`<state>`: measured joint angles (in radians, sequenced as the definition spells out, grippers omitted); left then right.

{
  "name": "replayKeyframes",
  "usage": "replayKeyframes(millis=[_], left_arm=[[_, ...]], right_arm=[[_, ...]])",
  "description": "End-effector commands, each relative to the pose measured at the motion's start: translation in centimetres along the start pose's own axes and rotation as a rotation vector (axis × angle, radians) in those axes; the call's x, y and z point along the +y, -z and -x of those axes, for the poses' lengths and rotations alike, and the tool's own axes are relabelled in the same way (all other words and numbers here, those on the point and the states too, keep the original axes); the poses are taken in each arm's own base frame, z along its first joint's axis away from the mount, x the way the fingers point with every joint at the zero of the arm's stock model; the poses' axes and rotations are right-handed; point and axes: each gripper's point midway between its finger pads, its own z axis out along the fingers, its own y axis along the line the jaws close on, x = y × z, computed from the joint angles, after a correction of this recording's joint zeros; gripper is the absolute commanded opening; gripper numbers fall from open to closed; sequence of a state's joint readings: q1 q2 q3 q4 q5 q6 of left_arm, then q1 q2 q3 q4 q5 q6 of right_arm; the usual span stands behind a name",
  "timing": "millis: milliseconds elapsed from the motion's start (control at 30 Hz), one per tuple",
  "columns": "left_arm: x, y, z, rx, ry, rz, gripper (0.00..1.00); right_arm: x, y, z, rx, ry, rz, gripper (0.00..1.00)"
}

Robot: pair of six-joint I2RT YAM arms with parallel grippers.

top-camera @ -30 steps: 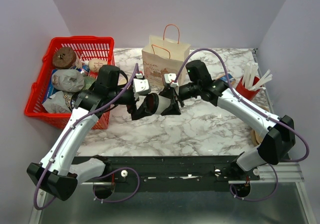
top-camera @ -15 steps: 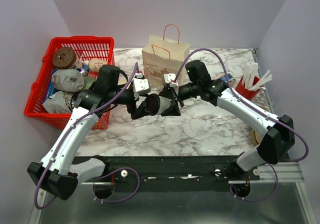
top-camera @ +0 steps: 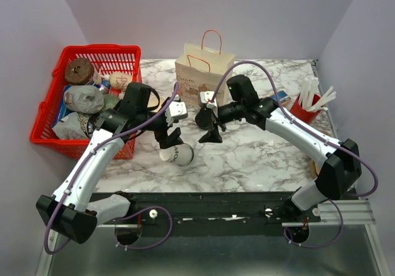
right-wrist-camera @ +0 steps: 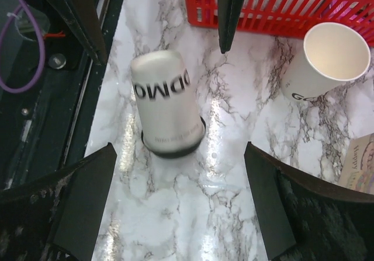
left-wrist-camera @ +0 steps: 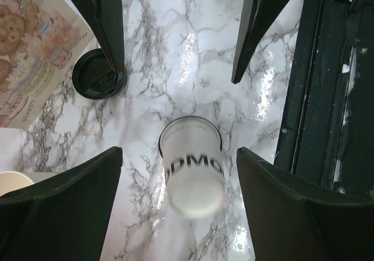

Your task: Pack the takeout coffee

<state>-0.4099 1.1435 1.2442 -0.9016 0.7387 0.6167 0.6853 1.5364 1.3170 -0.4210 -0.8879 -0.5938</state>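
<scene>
Takeout coffee (top-camera: 177, 154) standing free, upside down, on the marble table (top-camera: 259, 158).
It appears to rest on its black lid near the front edge, blurred as if unsettled. The left gripper (top-camera: 170, 139) is above it with jaws spread, touching nothing. The right gripper (top-camera: 208, 128), jaws equally wide, hangs just beyond. With neither holding it, a fresh grasp likely comes before the paper bag (top-camera: 203, 72) behind.

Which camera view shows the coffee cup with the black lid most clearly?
The right wrist view: the coffee cup shows its whole side, the lettering and the black lid's rim, with nothing in front. The left wrist view sees it from its blurred base end, so the lid hardly shows. The top view shows it small.
</scene>
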Motion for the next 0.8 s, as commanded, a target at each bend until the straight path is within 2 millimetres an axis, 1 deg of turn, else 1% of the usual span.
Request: replayKeyframes(millis=[0, 33, 67, 133, 267, 300, 333, 367, 400, 433, 467, 500, 533, 567, 633, 667, 767], left_arm=[[0.2, -0.2, -3.1, 0.088, 0.048, 0.054, 0.89], [-0.2, -0.5, -4.2, 0.108, 0.075, 0.049, 0.9], [-0.4, -0.5, -4.9, 0.123, 0.088, 0.049, 0.9], [-0.9, -0.8, -6.6, 0.163, 0.109, 0.038, 0.91], [-1.0, -1.1, -9.3, 0.253, 0.118, 0.036, 0.92], [-1.0, -1.0, -9.9, 0.281, 0.116, 0.033, 0.91], [-0.5, -0.9, -10.9, 0.336, 0.129, 0.05, 0.92], [-0.3, -0.8, -11.4, 0.369, 0.134, 0.051, 0.92], [-0.6, -0.4, -12.3, 0.425, 0.146, 0.037, 0.92], [-0.1, 0.1, -13.2, 0.487, 0.149, 0.06, 0.92], [0.0, 0.1, -14.3, 0.54, 0.163, 0.049, 0.92], [-0.3, 0.5, -15.0, 0.583, 0.17, 0.035, 0.92], [-0.3, 0.6, -15.7, 0.613, 0.177, 0.036, 0.92], [0.0, 0.8, -16.8, 0.666, 0.179, 0.05, 0.93], [0.2, 1.0, -18.0, 0.73, 0.198, 0.052, 0.93], [0.7, 1.6, -18.6, 0.772, 0.205, 0.083, 0.93], [1.8, 2.3, -20.2, 0.836, 0.259, 0.154, 0.93]], right_arm=[[-0.1, -0.4, -2.5, 0.069, 0.065, 0.013, 1.0], [-0.2, -0.4, -3.2, 0.096, 0.067, 0.01, 1.0], [-0.3, -0.5, -3.9, 0.116, 0.069, 0.009, 1.0], [-1.0, -0.2, -5.1, 0.164, 0.089, -0.019, 1.0], [-0.6, 0.7, -5.2, 0.17, 0.089, -0.044, 1.0], [-0.2, 0.8, -5.6, 0.176, 0.057, -0.045, 1.0], [0.0, 1.1, -5.5, 0.174, 0.047, -0.052, 0.99], [0.1, 1.2, -5.7, 0.179, 0.029, -0.058, 0.99], [0.4, 1.4, -6.2, 0.184, -0.009, -0.062, 0.99], [0.6, 1.8, -6.0, 0.18, -0.016, -0.071, 0.99], [0.8, 1.9, -6.1, 0.18, -0.027, -0.075, 0.99], [1.0, 2.3, -6.1, 0.178, -0.032, -0.082, 0.99], [1.4, 2.4, -6.5, 0.185, -0.038, -0.081, 0.99], [1.6, 2.8, -6.2, 0.182, -0.026, -0.095, 0.99], [2.0, 3.1, -6.6, 0.193, -0.031, -0.105, 0.99], [2.0, 3.6, -6.5, 0.198, -0.023, -0.127, 0.99], [2.1, 4.1, -7.2, 0.213, -0.028, -0.146, 0.99]])
